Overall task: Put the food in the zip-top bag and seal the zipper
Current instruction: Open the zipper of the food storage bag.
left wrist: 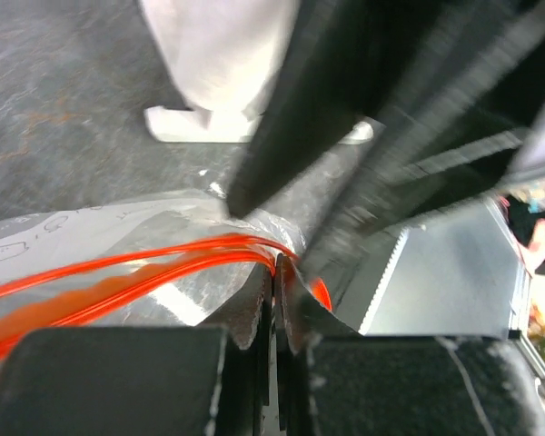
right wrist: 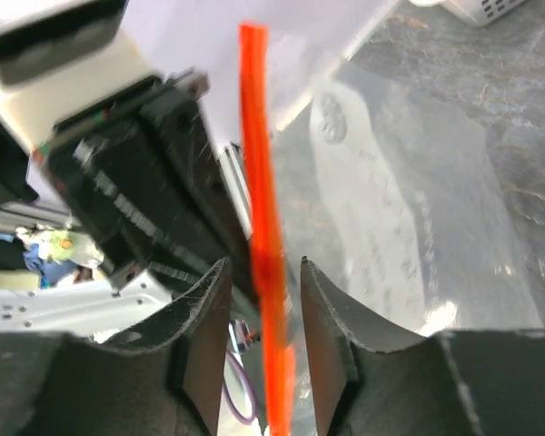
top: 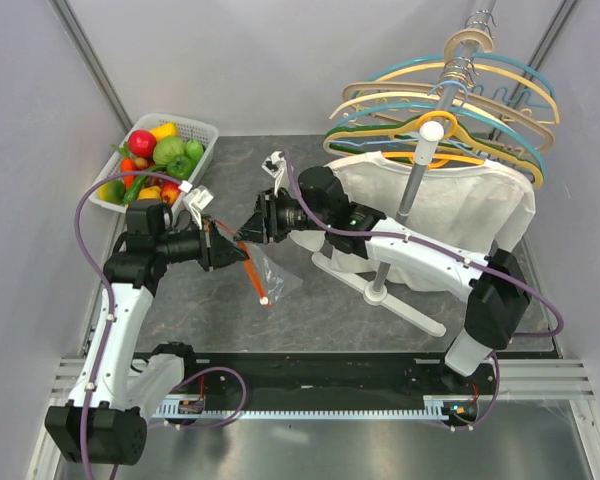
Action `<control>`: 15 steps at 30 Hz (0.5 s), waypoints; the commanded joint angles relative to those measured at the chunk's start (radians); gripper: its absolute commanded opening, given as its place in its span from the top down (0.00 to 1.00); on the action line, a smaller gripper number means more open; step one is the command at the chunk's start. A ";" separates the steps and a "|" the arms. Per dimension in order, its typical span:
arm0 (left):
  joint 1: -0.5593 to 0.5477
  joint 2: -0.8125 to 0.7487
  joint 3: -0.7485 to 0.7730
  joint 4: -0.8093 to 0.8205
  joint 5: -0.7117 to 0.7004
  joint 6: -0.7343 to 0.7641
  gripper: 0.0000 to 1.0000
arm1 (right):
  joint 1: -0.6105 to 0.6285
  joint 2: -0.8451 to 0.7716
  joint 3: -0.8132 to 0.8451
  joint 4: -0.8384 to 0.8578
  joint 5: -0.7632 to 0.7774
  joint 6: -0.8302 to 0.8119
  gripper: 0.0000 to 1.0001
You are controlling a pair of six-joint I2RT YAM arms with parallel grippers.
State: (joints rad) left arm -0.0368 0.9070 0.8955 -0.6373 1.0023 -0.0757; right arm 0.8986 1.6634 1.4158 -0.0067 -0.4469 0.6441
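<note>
Holding: my left hand (left wrist: 277, 304), pinched closed on the zipper (left wrist: 118, 272).
My right hand (right wrist: 263, 291): slightly open, astride zipper.
Done: nothing yet, I judge.
Remaining: food (top: 155, 160) in basket (top: 206, 131); zip-top bag (right wrist: 409, 209) unsealed.

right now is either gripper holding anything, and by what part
The left gripper pinches the crinkly clear plastic zip-top bag at its thin red-orange zipper strip. The right gripper straddles the strip, jaws apart, not gripping.

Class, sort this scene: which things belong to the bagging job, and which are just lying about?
Job: bag, zipper, toy food, left pincer, right pincer.
Lying about: basket, hangers, shirt, rack.
</note>
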 commanded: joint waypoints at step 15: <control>-0.005 -0.046 -0.013 0.068 0.113 0.022 0.98 | -0.013 -0.021 -0.003 0.028 -0.056 0.016 0.52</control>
State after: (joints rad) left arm -0.0410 0.8574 0.8829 -0.6098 1.0866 -0.0731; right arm 0.8753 1.6634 1.3857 0.0280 -0.4755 0.6868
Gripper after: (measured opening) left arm 0.026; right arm 0.444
